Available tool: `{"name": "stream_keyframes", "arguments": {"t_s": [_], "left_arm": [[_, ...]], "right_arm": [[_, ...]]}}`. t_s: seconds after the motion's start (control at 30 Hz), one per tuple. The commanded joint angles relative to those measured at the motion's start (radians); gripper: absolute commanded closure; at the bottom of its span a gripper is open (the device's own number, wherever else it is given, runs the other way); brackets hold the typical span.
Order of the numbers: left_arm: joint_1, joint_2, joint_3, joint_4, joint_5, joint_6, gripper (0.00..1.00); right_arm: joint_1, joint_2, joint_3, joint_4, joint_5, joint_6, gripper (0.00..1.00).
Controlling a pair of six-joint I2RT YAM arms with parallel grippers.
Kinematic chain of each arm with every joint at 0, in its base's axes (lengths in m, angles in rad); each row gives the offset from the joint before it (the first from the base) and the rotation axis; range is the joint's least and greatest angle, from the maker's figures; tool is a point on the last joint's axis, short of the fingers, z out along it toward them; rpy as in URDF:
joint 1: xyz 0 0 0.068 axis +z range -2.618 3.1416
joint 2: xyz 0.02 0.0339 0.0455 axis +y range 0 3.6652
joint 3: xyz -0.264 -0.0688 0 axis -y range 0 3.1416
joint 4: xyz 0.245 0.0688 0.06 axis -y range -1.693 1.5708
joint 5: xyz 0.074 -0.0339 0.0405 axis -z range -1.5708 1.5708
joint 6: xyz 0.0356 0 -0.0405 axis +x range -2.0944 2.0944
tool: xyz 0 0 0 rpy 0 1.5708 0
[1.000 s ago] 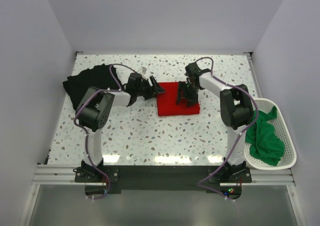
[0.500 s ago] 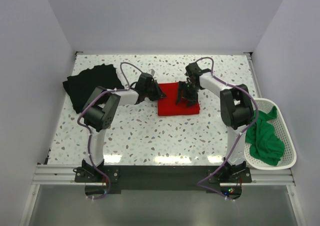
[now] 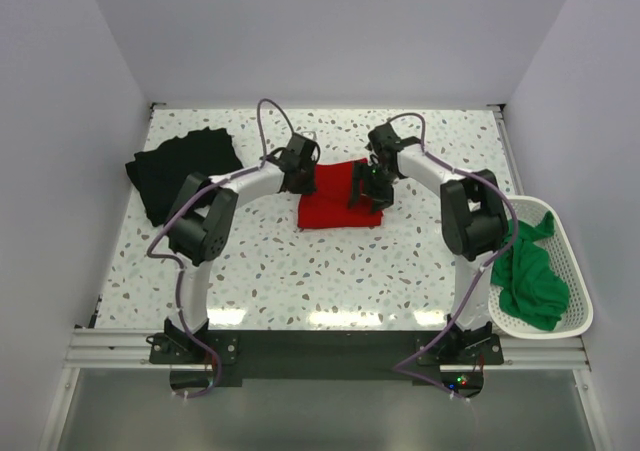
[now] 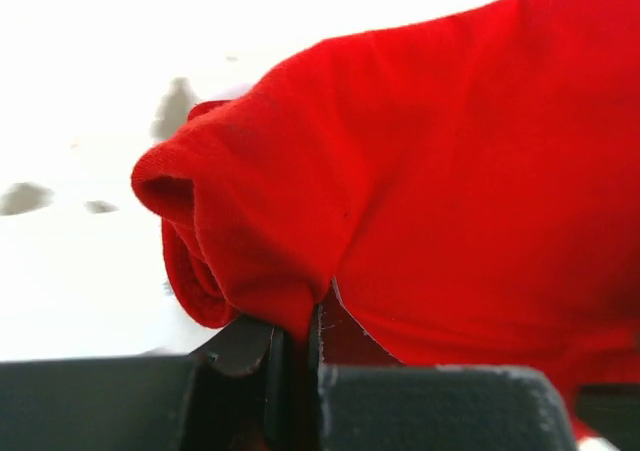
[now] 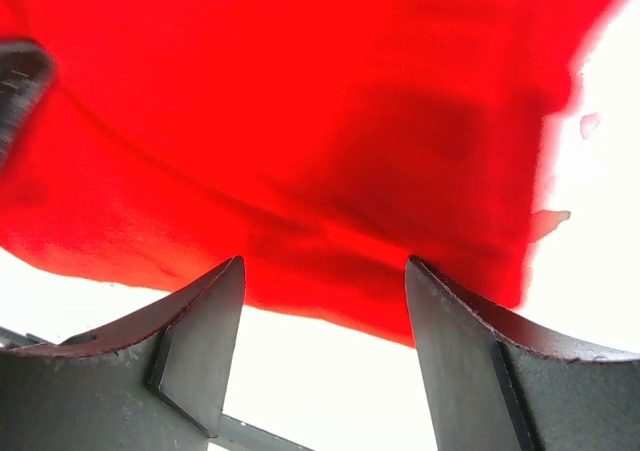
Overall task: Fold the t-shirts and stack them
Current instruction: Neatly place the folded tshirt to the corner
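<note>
Left gripper [image 4: 296, 333] pinches the red t-shirt [image 3: 335, 209]; right gripper [image 5: 322, 265] hangs spread over it

CUT OFF | red t-shirt [image 4: 450, 151]: by right edge, left wrist view | by top edge, right wrist view

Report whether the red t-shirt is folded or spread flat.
Folded: the red t-shirt is a compact layered block, one edge pinched in the left gripper.

Nothing readable on show right now.
The red t-shirt [image 3: 335, 203] looks plain in every view; any marking on the right arm's base [image 3: 462, 349], near edge, is probably too small to read.
</note>
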State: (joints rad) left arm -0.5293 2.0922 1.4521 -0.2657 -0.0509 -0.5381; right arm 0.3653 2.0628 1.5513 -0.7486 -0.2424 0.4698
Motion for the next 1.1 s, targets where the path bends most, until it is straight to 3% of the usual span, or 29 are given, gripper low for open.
{"name": "stream_keyframes", "arguments": {"t_s": [0.0,0.2,0.4,1.07], "left_arm": [[0.034,-0.064,0.028,-0.164,-0.240,0.216,1.00],[0.049,-0.121,0.037,-0.216,-0.389,0.363,1.00],[0.090,-0.182,0.063,-0.257,-0.452,0.464,1.00],[0.203,-0.230,0.362,-0.495,-0.379,0.569,1.00]], "right_arm": [[-0.008,-0.059,-0.014,-0.040,0.020,-0.023,0.31],[-0.009,-0.082,-0.051,-0.028,0.015,-0.016,0.31],[-0.008,-0.128,-0.086,-0.021,0.015,-0.013,0.31],[-0.008,-0.204,-0.184,-0.012,0.009,0.001,0.31]]}}
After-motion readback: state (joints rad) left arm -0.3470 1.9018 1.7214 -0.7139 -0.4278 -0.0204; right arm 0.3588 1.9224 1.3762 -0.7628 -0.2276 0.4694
